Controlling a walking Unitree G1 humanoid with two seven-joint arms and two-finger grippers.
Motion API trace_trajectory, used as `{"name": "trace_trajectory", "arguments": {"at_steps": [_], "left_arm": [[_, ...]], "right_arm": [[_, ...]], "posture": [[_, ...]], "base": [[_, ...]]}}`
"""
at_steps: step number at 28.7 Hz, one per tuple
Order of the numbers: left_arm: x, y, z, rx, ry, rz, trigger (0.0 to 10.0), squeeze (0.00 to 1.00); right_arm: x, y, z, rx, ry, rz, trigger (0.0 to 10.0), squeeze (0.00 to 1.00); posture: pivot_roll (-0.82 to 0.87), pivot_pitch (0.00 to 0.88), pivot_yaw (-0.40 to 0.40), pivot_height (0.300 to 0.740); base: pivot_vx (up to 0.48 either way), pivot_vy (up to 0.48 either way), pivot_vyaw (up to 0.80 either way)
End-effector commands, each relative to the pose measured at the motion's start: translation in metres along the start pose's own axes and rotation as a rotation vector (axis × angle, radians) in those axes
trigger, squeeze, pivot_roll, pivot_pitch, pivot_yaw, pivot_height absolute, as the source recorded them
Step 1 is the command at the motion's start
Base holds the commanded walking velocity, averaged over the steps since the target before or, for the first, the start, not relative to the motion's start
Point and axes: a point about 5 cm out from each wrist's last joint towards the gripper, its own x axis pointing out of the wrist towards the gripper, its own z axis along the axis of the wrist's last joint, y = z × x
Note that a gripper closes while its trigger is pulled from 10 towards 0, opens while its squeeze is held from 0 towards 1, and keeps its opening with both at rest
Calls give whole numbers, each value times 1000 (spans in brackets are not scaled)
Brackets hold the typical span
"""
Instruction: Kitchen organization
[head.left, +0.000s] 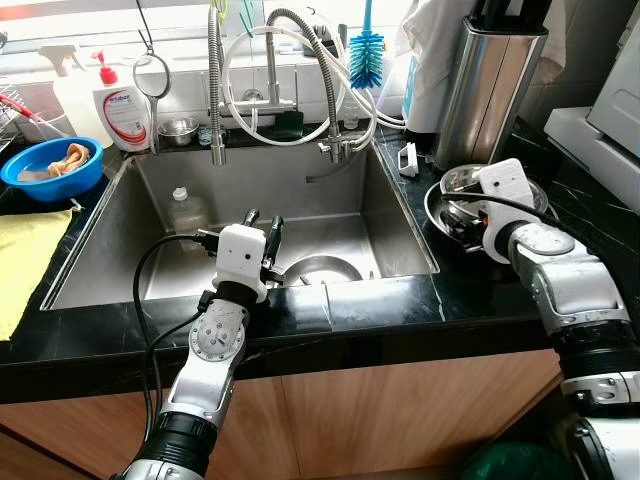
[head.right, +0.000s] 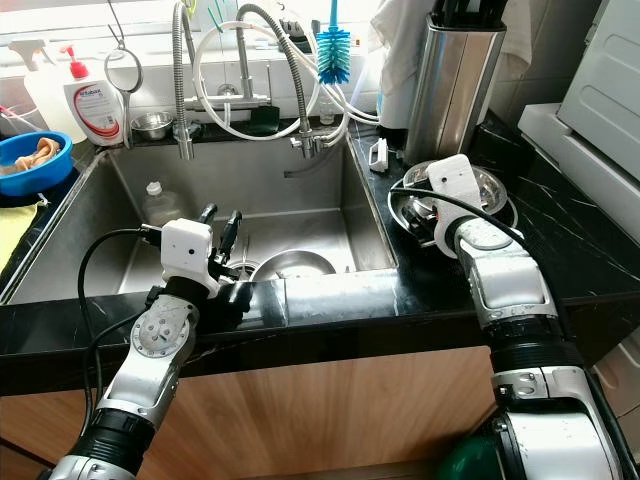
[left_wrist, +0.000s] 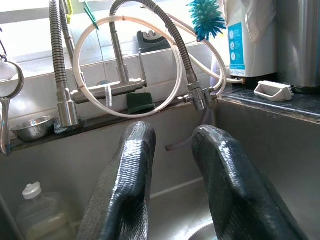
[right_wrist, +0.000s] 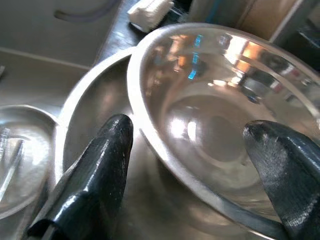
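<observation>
A stack of steel bowls (head.left: 452, 186) stands on the black counter right of the sink. My right gripper (right_wrist: 187, 145) is open and low over it. One finger (right_wrist: 100, 165) is outside the rim of the top bowl (right_wrist: 215, 110) and the other is inside it. That bowl sits tilted in a wider bowl (right_wrist: 90, 95). My left gripper (head.left: 262, 222) hangs open over the sink (head.left: 400, 215) with nothing between its fingers (left_wrist: 132, 170). Just right of it, another steel bowl (head.left: 322, 268) lies on the sink floor.
A clear plastic bottle (head.left: 186, 208) stands in the sink's left part. Faucets and hoses (head.left: 300, 90), a small steel bowl (head.left: 178, 128) and a soap bottle (head.left: 122, 105) line the back ledge. A blue bowl (head.left: 52, 165) and yellow cloth (head.left: 25, 250) lie left. A steel canister (head.left: 488, 85) rises behind the stack.
</observation>
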Motion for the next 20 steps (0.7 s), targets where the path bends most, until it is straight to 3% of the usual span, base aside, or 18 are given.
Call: {"name": "trace_trajectory", "arguments": {"at_steps": [1, 7, 8, 9, 10, 20], "left_arm": [[-1, 0, -1, 12, 6, -8, 10000, 0], [0, 0, 0, 12, 3, -8, 10000, 0], [-1, 0, 0, 13, 3, -8, 10000, 0], [-1, 0, 0, 14, 4, -8, 10000, 0], [-1, 0, -1, 15, 4, -7, 10000, 0], [0, 0, 0, 17, 5, -10, 10000, 0]], "right_arm": [[1, -4, -1, -54, 12, -29, 10000, 0], [3, 0, -5, -53, 12, -25, 10000, 0], [3, 0, -4, -53, 9, -23, 4392, 0], [3, 1, -3, -55, 0, -19, 1255, 0], [3, 2, -3, -58, -4, -15, 0, 0], [4, 8, -1, -40, -29, 16, 0, 0]], "posture": [[-158, 0, 27, 740], [-152, 0, 26, 740], [-152, 0, 26, 740], [-152, 0, 26, 740], [-149, 0, 27, 740], [-149, 0, 28, 740]], "base": [[0, 0, 0], [0, 0, 0], [0, 0, 0], [0, 0, 0], [0, 0, 0], [0, 0, 0]]}}
